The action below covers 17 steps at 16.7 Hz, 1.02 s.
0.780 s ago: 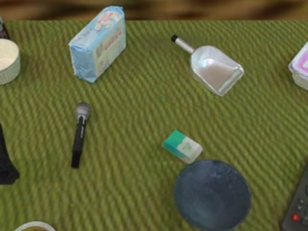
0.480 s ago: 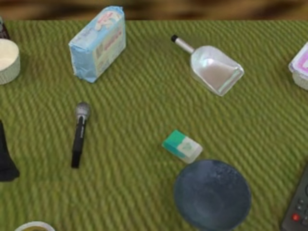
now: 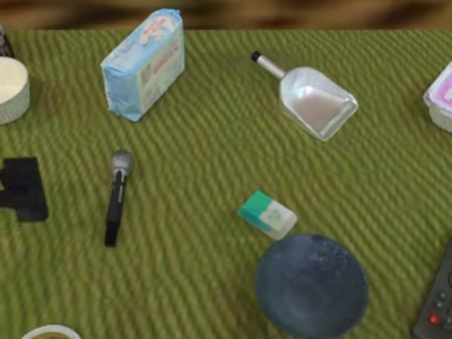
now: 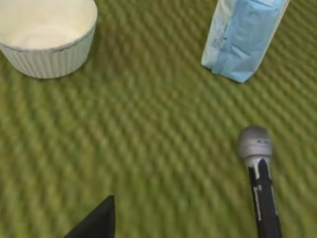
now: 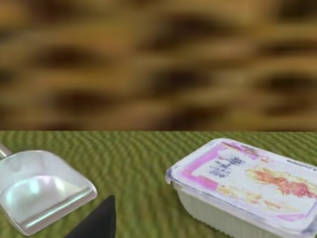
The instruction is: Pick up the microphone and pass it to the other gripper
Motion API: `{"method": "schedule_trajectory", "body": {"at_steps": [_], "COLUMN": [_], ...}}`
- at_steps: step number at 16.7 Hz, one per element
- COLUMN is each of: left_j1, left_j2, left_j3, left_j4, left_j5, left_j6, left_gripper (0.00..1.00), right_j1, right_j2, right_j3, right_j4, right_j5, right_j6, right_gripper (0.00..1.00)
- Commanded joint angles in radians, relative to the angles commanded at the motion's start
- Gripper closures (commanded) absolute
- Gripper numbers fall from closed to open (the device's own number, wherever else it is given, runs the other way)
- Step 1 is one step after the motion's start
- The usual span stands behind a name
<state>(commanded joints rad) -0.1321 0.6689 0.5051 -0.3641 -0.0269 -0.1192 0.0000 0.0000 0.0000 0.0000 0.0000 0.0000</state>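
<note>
Change since earlier: you can see that the left gripper point(image 3: 21, 189) has come further in from the left edge of the desk; before, only a dark sliver showed lower at that edge, and now a black blocky shape sits level with the microphone. Nothing else on the desk has shifted.

Microphone: the slim black stick microphone with a rounded grey mesh head point(image 3: 116, 197) lies flat on the green woven desk point(image 3: 212, 155), left of centre, head pointing to the far side. In the left wrist view you see it point(image 4: 259, 178) free on the cloth, with nothing touching it.

Left gripper: it is near the microphone, on its left side, but apart from it. About its jaws, you cannot tell whether they are wide or narrow; only one dark finger tip point(image 4: 96, 222) shows.

Right gripper: it does not appear in the top view. Its wrist camera shows one dark tip point(image 5: 96, 223), so you cannot tell the jaws here either.

Other things: light blue soft pack point(image 3: 145, 62) at the far left; white ribbed ramekin point(image 3: 12, 88) at the left edge; clear plastic scoop with black-tipped handle point(image 3: 311, 99); small green-and-white box point(image 3: 267, 214); dark blue round bowl point(image 3: 311, 285); sealed white tray with pink label point(image 5: 247, 186) at the right edge; black remote with buttons point(image 3: 438, 300).
</note>
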Motion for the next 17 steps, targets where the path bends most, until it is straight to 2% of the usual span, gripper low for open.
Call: {"method": "schedule_trajectory", "body": {"at_steps": [9, 13, 17], "left_j1": [-0.154, -0.201, -0.221], "left_j2": [0.878, 1.11, 1.214], "left_j3": [0.575, 0.758, 0.842], "left_j4": [-0.441, -0.564, -0.613], "left_j5": [-0.032, -0.039, -0.042], "left_j6": [-0.138, -0.182, -0.201], "left_gripper": [0.0, 0.0, 0.0], "right_j1": [0.0, 0.0, 0.0], "right_j2": [0.0, 0.0, 0.0], "right_j3": [0.0, 0.0, 0.0], "right_j4": [0.0, 0.0, 0.0], "right_j5": [0.0, 0.0, 0.0], "right_j6": [0.0, 0.0, 0.0], "right_gripper": [0.0, 0.0, 0.0]}}
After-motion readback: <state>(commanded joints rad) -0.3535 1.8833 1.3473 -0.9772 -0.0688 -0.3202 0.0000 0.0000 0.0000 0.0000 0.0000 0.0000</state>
